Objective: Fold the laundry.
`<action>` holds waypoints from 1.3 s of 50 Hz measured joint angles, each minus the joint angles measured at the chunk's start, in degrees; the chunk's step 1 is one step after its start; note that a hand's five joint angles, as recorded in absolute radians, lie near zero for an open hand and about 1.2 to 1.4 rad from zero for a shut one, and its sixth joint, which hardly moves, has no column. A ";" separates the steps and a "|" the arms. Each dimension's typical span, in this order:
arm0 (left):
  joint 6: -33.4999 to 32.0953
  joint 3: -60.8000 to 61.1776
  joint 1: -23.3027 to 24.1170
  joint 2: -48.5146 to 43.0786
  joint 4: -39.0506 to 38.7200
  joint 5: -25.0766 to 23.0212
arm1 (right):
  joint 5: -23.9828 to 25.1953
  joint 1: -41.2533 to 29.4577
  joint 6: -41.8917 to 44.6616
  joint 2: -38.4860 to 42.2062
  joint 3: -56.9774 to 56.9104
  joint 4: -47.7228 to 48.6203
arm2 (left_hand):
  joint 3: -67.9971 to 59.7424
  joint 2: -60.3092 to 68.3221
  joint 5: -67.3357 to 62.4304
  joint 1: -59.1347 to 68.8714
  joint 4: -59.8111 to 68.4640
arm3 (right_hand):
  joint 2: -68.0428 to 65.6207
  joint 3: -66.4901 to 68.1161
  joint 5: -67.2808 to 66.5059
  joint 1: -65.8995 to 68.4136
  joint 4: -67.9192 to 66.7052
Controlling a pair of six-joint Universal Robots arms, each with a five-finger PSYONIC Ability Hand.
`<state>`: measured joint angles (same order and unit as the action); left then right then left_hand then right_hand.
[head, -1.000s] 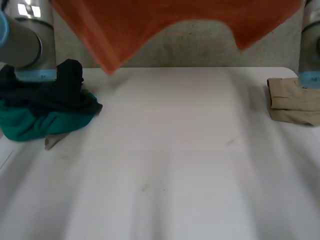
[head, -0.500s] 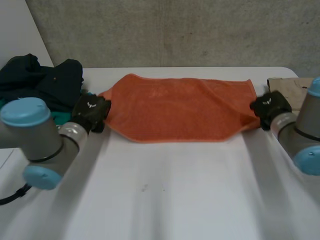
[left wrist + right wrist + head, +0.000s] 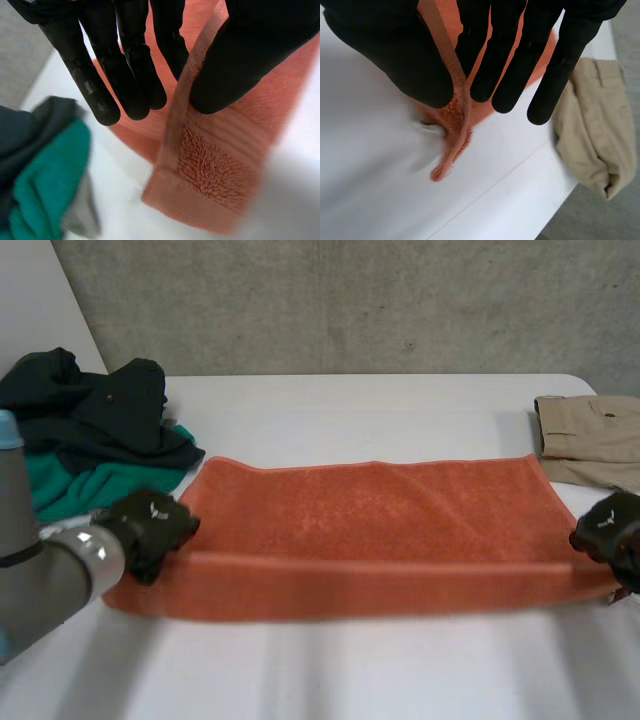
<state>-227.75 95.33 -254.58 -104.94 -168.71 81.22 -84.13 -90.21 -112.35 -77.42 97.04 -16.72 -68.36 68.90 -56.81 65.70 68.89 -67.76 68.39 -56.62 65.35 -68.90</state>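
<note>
Black left hand (image 3: 260, 40) clamps the left end of the orange towel (image 3: 370, 520), the cloth's edge pinched between its thumb and straight fingers. The right hand (image 3: 395, 45) grips the right end the same way, with the edge caught between its thumb and fingers. Between the two hands the towel is stretched taut, its near part held up off the white counter (image 3: 350, 405) and only its far part lying on it, a fold line running along its near edge. A heap of dark and green clothes (image 3: 95, 440) sits near the left hand. A folded tan garment (image 3: 590, 440) lies beyond the right hand.
</note>
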 measured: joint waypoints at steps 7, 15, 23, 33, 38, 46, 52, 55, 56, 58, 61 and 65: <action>0.25 -13.16 0.80 -11.59 -12.14 2.48 | -3.65 -4.51 -5.60 8.80 -10.91 9.79 | -0.01 0.00 0.00 0.00 0.00 | 0.00 0.00 0.00 0.00 -0.01; 2.64 -36.42 2.59 -20.43 -31.84 4.71 | -7.12 -10.98 -13.43 14.71 -34.19 23.17 | -0.02 0.00 0.00 0.00 0.01 | 0.00 0.01 0.00 0.00 -0.01; 14.14 -47.51 3.07 -20.35 -48.82 8.20 | -7.78 -12.04 -22.11 13.67 -42.23 46.22 | -0.02 0.00 -0.18 0.00 0.01 | 0.00 0.02 -0.43 0.00 -0.01; 22.94 -34.71 2.20 -16.84 -48.86 8.34 | -6.16 -12.07 -24.46 12.76 -31.73 52.68 | -0.02 0.00 -0.50 0.00 0.02 | 0.00 0.02 -0.69 0.00 -0.01; 23.04 -24.87 2.06 -16.40 -47.98 4.33 | -2.89 -11.73 -24.37 13.48 -24.94 50.24 | -0.02 0.00 -0.50 0.00 0.02 | 0.00 0.02 -0.70 0.00 -0.01; 22.01 -8.90 2.21 -16.05 -45.56 1.60 | 2.07 -11.04 -23.72 16.14 -15.63 40.44 | -0.03 0.01 -0.50 0.00 0.02 | 0.00 0.03 -0.70 0.00 -0.01; 18.28 0.53 2.19 -9.98 -36.42 1.77 | 2.54 -9.39 -19.94 14.49 -10.23 27.19 | -0.03 0.01 -0.50 0.00 0.02 | 0.00 0.03 -0.70 0.00 -0.01; 13.76 4.56 2.02 -4.27 -26.22 2.11 | 2.35 -7.69 -15.45 10.10 -6.55 16.63 | -0.03 0.00 -0.50 0.00 0.02 | 0.00 0.03 -0.70 0.00 -0.02; 11.98 5.76 1.90 -2.21 -22.04 2.21 | 2.30 -7.01 -13.74 8.36 -5.27 13.10 | -0.03 0.01 -0.50 0.00 0.02 | 0.00 0.03 -0.69 0.00 -0.02; 7.97 8.11 1.52 2.26 -12.10 2.43 | 2.24 -5.06 -9.17 3.98 -2.07 4.99 | -0.03 0.00 -0.50 0.00 0.02 | 0.00 0.03 -0.70 0.00 -0.02; 3.32 9.98 1.20 6.76 0.58 2.46 | 2.48 -2.32 -3.00 -1.42 1.63 -3.18 | -0.03 0.01 -0.50 0.00 0.02 | 0.00 0.04 -0.69 0.00 -0.02; -0.30 10.21 1.10 9.63 10.38 2.35 | 2.83 -0.09 2.08 -5.47 3.97 -7.34 | -0.03 0.01 -0.50 0.00 0.02 | 0.00 0.03 -0.70 0.00 -0.02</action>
<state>-228.05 105.54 -253.47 -95.32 -158.33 83.56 -81.30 -90.30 -110.28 -82.88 101.01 -24.05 -68.39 68.90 -57.30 65.70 68.91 -67.76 68.42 -57.32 65.35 -68.92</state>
